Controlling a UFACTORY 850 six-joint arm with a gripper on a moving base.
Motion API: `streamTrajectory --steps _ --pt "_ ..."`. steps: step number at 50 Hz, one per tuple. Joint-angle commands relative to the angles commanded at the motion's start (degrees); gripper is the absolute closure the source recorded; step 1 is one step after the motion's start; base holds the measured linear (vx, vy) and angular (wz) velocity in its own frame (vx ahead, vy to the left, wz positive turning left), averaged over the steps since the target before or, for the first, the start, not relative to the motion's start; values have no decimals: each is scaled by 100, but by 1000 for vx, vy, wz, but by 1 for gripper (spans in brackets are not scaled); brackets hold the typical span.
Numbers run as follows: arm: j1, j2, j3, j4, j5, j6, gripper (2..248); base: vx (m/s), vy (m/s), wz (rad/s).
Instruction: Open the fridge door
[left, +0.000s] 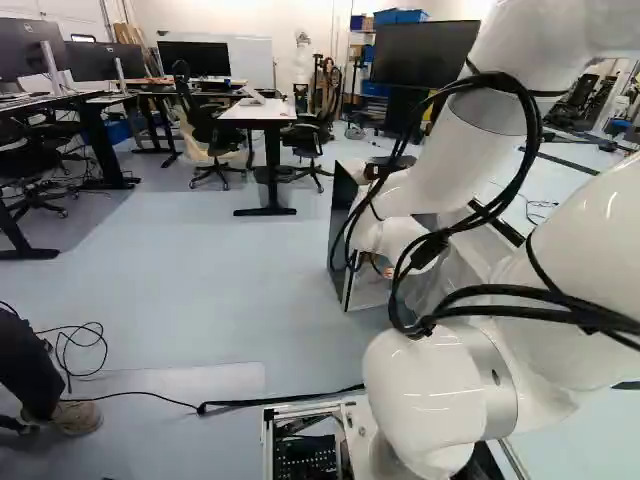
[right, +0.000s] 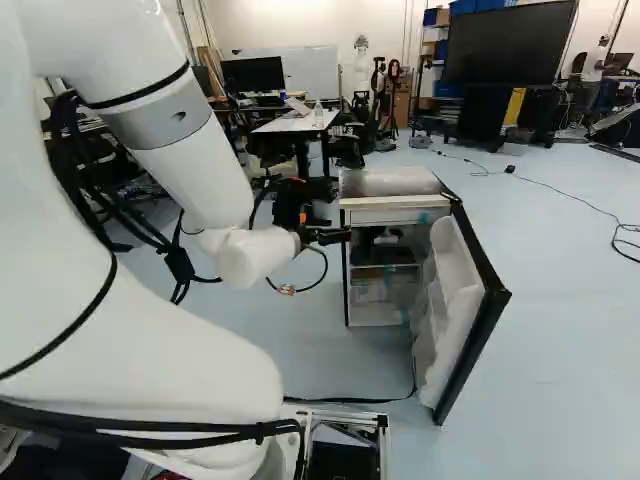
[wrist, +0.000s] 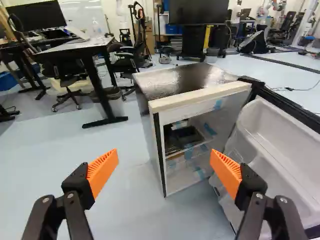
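In the right base view my gripper (right: 328, 237) is at the near left edge of the fridge (right: 392, 215), a small cabinet with a dark frame. The fridge door (right: 458, 300) stands swung wide out to the right, its white inner shelves showing. In the wrist view the gripper (wrist: 164, 172) is open, its orange pads far apart with nothing gripped between them. Ahead of it are the fridge's shiny top (wrist: 185, 80) and its inside shelves; the door's white liner (wrist: 280, 145) lies beyond and beside the right-hand finger. The left base view shows the fridge's side (left: 342, 235) and part of its inside and open door, partly behind the arm.
Behind the fridge stand a white desk (right: 298, 122), office chairs (left: 208, 130) and a large dark screen (right: 508, 42). Another robot (left: 302, 62) is at the back wall. A black cable (left: 290, 398) runs along the floor ahead of the base. A person's leg (left: 30, 370) is at the left.
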Motion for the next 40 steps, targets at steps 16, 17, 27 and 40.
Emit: streamTrajectory --steps 16,17,27,40 --pt "136 210 209 -539 -43 98 3 0 0 0" --pt "143 221 220 -567 -45 103 3 0 0 0" --pt "205 317 316 -814 -64 148 3 0 0 0" --pt "262 405 403 -1040 -82 189 3 0 0 0"
